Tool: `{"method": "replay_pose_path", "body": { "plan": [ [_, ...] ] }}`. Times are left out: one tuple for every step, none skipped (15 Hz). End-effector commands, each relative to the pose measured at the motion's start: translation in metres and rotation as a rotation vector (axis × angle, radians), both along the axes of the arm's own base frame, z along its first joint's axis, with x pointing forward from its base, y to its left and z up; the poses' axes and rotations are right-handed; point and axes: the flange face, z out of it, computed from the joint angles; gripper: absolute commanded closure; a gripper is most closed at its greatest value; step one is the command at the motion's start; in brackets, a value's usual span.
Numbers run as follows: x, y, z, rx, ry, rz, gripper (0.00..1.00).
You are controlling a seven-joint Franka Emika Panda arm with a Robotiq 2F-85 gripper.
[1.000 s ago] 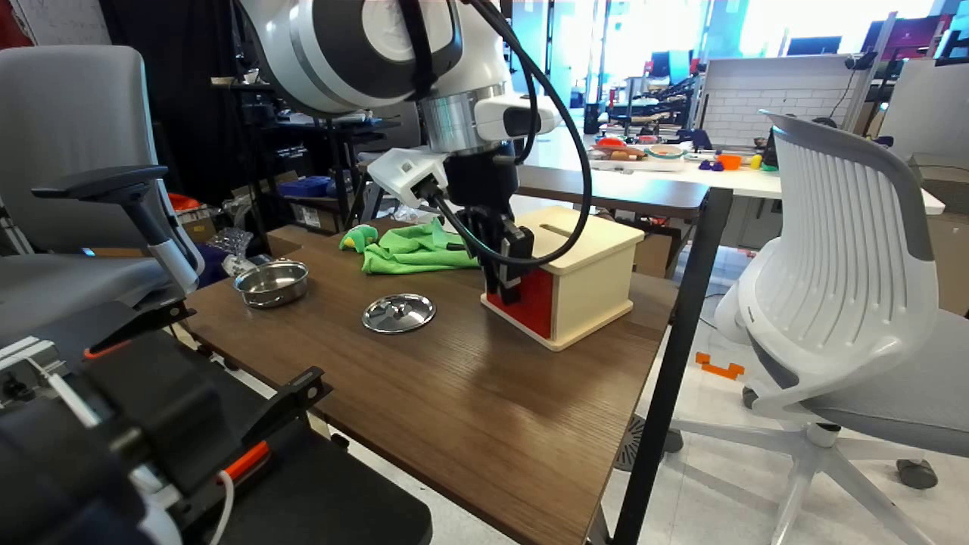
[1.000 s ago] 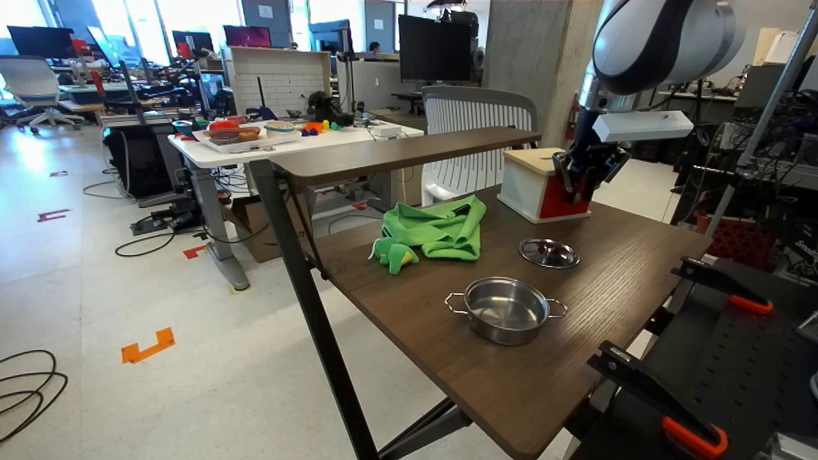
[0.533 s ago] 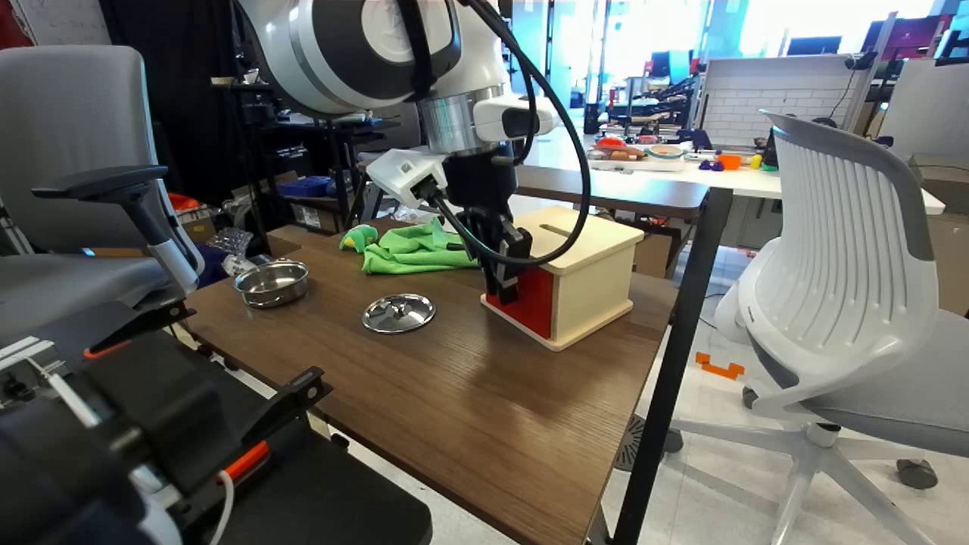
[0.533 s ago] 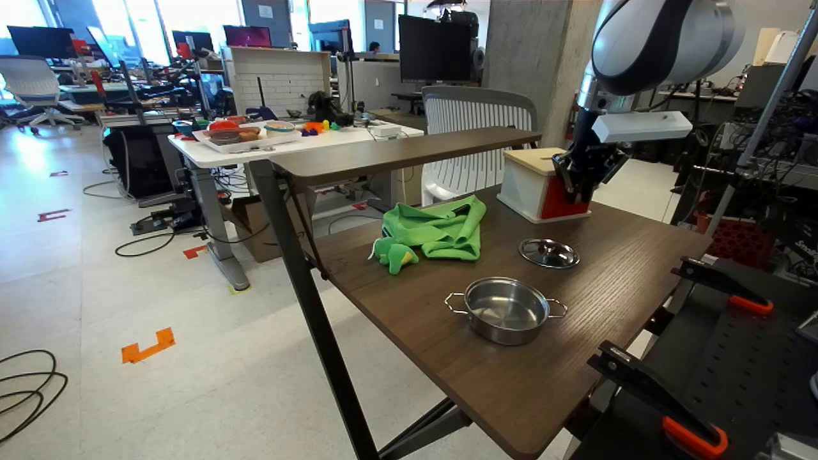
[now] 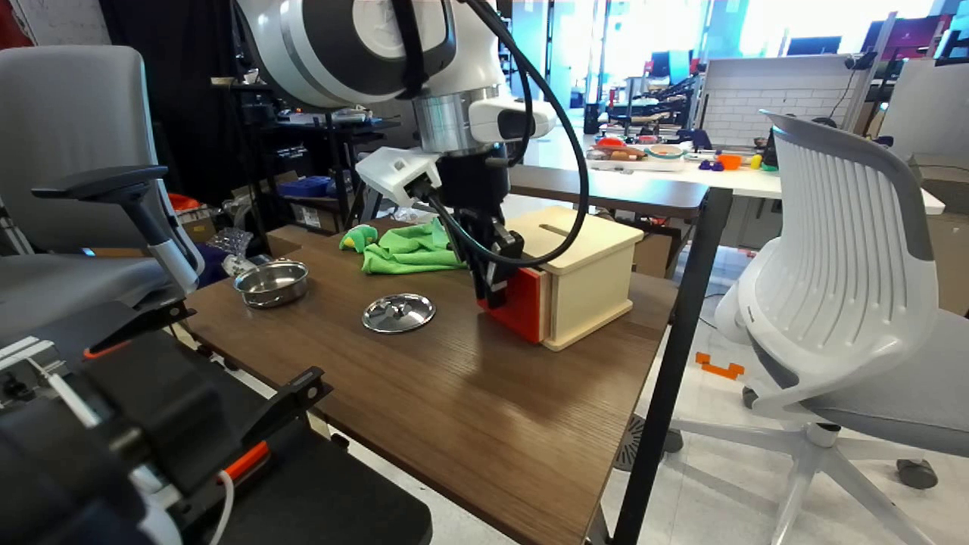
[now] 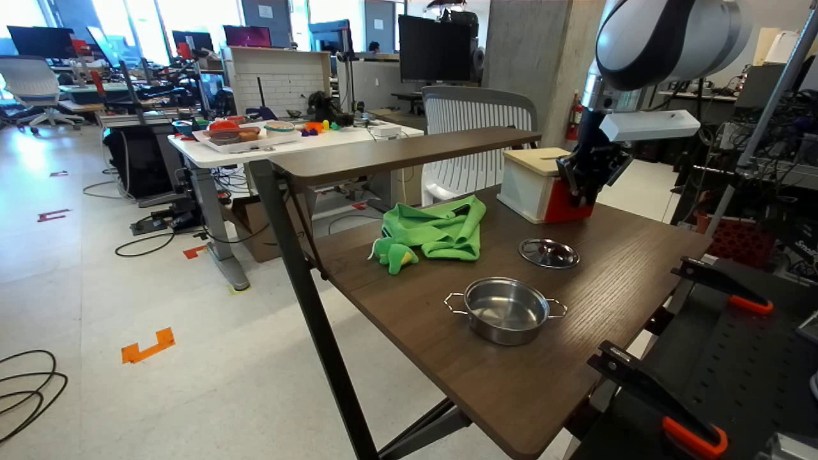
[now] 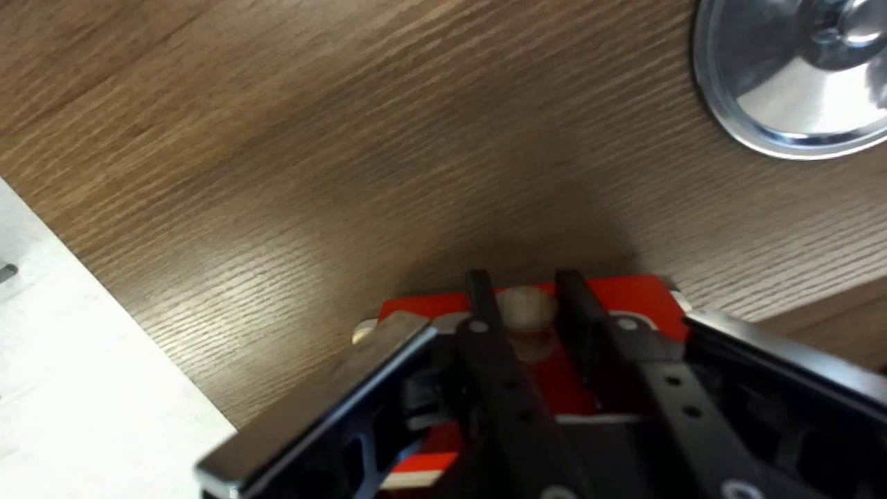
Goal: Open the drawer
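Note:
The drawer has a red front (image 5: 524, 306) and sits in a light wooden box (image 5: 598, 284) with a slot on top. The drawer stands slightly out of the box, with a narrow strip of its wooden side showing. The front is also in an exterior view (image 6: 557, 203) and the wrist view (image 7: 641, 298). My gripper (image 5: 492, 294) is at the drawer front, pointing down. In the wrist view its fingers (image 7: 524, 281) close on the round wooden knob (image 7: 525, 310) from both sides. The knob is hidden by the gripper in both exterior views.
A metal lid (image 5: 399, 313) lies on the table in front of the box. A metal pot (image 6: 507, 311) stands farther along. A green cloth (image 6: 441, 227) and a green toy (image 6: 394, 254) lie beside the box. A raised brown shelf (image 6: 409, 153) runs behind.
My gripper has moved slightly away from the box, and the red drawer front has come out with it. Half a second ago the front was flush with the box.

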Motion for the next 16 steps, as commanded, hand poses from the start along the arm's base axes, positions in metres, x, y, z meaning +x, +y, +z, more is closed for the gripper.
{"method": "replay_pose_path", "body": {
  "plan": [
    [-0.016,0.021,0.002,0.045,0.031,0.049,0.93],
    [-0.020,0.023,0.001,0.046,0.033,0.052,0.93],
    [-0.023,0.027,0.000,0.057,0.043,0.059,0.93],
    [-0.025,0.028,-0.001,0.061,0.048,0.062,0.93],
    [-0.028,0.030,-0.003,0.065,0.053,0.066,0.93],
    [-0.030,0.032,-0.003,0.068,0.057,0.069,0.93],
    [-0.032,0.033,-0.003,0.071,0.062,0.073,0.93],
    [-0.034,0.034,-0.003,0.072,0.063,0.075,0.93],
    [-0.036,0.034,-0.003,0.076,0.065,0.076,0.93],
    [-0.037,0.034,-0.003,0.080,0.068,0.077,0.93],
    [-0.038,0.035,-0.004,0.083,0.070,0.075,0.93],
    [-0.039,0.035,-0.004,0.087,0.071,0.076,0.93],
    [-0.041,0.036,-0.005,0.097,0.073,0.074,0.48],
    [-0.042,0.037,-0.005,0.106,0.075,0.077,0.46],
    [-0.042,0.041,-0.007,0.116,0.080,0.092,0.41],
    [-0.043,0.044,-0.008,0.125,0.084,0.101,0.34]
  ]
}}
